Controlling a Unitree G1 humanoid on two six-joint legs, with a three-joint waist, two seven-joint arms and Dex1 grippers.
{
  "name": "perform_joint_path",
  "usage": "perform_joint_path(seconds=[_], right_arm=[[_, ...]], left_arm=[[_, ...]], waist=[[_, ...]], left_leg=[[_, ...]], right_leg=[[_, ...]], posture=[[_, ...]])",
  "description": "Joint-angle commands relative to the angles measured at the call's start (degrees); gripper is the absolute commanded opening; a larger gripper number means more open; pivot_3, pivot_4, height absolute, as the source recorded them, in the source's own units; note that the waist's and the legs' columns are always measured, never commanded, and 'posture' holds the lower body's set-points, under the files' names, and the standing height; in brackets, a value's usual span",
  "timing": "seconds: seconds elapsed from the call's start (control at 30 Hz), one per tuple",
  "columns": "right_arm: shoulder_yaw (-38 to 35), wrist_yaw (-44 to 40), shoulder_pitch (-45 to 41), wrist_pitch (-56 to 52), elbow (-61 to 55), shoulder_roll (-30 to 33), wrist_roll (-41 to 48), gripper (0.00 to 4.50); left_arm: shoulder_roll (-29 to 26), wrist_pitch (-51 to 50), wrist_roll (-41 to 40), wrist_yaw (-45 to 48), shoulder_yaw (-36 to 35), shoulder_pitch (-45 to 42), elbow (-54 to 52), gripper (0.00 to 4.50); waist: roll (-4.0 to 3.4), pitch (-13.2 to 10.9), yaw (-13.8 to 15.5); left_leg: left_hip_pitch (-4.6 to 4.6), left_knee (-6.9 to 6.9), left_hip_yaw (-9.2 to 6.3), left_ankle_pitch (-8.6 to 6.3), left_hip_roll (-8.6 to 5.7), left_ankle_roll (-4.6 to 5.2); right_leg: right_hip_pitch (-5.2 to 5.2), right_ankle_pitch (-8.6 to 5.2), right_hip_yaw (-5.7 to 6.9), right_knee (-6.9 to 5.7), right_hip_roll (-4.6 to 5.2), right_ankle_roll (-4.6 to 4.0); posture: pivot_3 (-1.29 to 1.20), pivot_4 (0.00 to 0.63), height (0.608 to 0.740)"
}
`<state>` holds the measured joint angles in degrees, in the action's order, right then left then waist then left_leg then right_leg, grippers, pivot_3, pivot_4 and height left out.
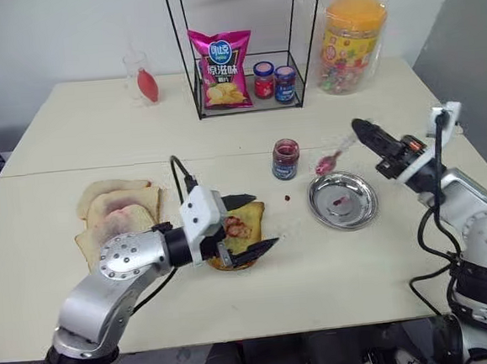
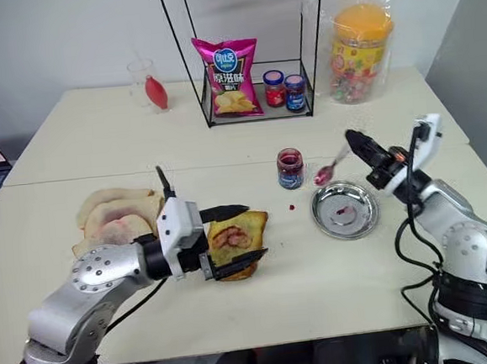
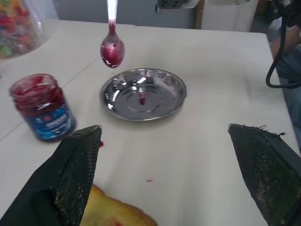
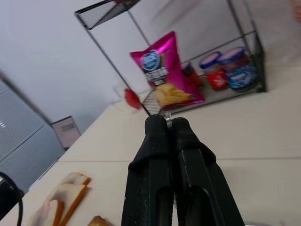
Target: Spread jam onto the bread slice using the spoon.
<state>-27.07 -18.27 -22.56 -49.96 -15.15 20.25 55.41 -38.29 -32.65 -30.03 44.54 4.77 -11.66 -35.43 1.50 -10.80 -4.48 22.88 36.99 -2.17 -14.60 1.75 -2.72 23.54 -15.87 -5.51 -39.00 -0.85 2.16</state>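
bread slice (image 1: 241, 233) below wide left gripper (image 1: 251, 226) fingers, on table (image 1: 385, 264).

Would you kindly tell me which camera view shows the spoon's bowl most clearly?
The left wrist view: the spoon hangs close, its bowl coated with jam. Both eye views show it small, held by the right gripper. The right wrist view shows just a sliver of handle.

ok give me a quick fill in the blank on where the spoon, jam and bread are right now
1. The right gripper is shut on the ____ of the spoon.
2. The spoon's bowl, coated in jam, hangs between the open jam jar and the ____ dish.
3. The left gripper has its fingers ____ above the bread slice.

Missing words: handle; metal; open
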Motion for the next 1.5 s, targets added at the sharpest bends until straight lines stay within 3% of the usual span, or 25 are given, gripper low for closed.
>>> perform_joint_path(seconds=[0.03,0.33,0.63,0.9,1.1,1.5], right_arm=[[-2.5,-0.4,3.8,2.9,-1.1,0.3,1.1,0.05],[-1.7,0.0,9.7,9.5,1.8,-2.7,-1.4,0.05],[-2.9,-0.5,9.6,11.6,7.2,-2.6,-0.9,0.05],[-1.3,-3.4,7.7,14.8,13.8,-1.6,-3.7,0.05],[-0.8,-5.3,7.8,14.5,15.3,-0.6,-4.4,0.05],[1.6,-7.5,8.8,16.2,15.4,0.9,-8.3,2.30]], left_arm=[[0.3,0.0,-0.8,0.9,1.2,-0.1,-2.0,4.50],[-3.0,-1.2,-3.6,0.7,-5.8,3.4,-1.7,4.50],[2.7,-3.9,-0.7,0.9,6.7,-7.4,1.4,4.50],[9.4,-4.3,3.8,-1.9,12.1,-14.4,8.1,4.50],[10.7,-3.4,6.1,-1.2,13.6,-15.3,10.3,4.50],[10.6,-2.7,7.5,-0.2,12.8,-14.2,10.6,4.50]], waist=[[-0.01,0.0,0.1],[-0.02,0.0,-0.1],[-0.02,0.0,0.5],[-0.07,0.0,0.8],[-0.09,0.0,1.0],[-0.12,0.1,1.1]], left_leg=[[0.01,0.02,-0.02,0.00,-0.03,0.00],[-0.09,0.07,0.01,0.02,-0.03,0.01],[-0.12,0.26,0.06,0.04,-0.10,0.03],[-0.16,0.23,0.05,0.04,-0.09,0.04],[-0.14,0.24,0.07,0.04,-0.10,0.04],[-0.15,0.24,0.05,0.04,-0.10,0.04]], right_leg=[[-0.01,0.00,0.03,-0.01,0.00,0.00],[-0.08,-0.12,-0.02,-0.02,-0.01,0.20],[-0.25,-0.05,-0.09,0.04,0.02,0.31],[-0.25,-0.01,-0.10,0.02,-0.01,0.24],[-0.25,0.03,-0.12,0.02,-0.01,0.20],[-0.25,0.03,-0.10,0.01,0.00,0.19]], posture=[[0.00,0.150,0.740],[0.00,0.150,0.740],[0.00,0.150,0.740],[0.00,0.150,0.740],[0.00,0.150,0.740],[0.00,0.150,0.740]])
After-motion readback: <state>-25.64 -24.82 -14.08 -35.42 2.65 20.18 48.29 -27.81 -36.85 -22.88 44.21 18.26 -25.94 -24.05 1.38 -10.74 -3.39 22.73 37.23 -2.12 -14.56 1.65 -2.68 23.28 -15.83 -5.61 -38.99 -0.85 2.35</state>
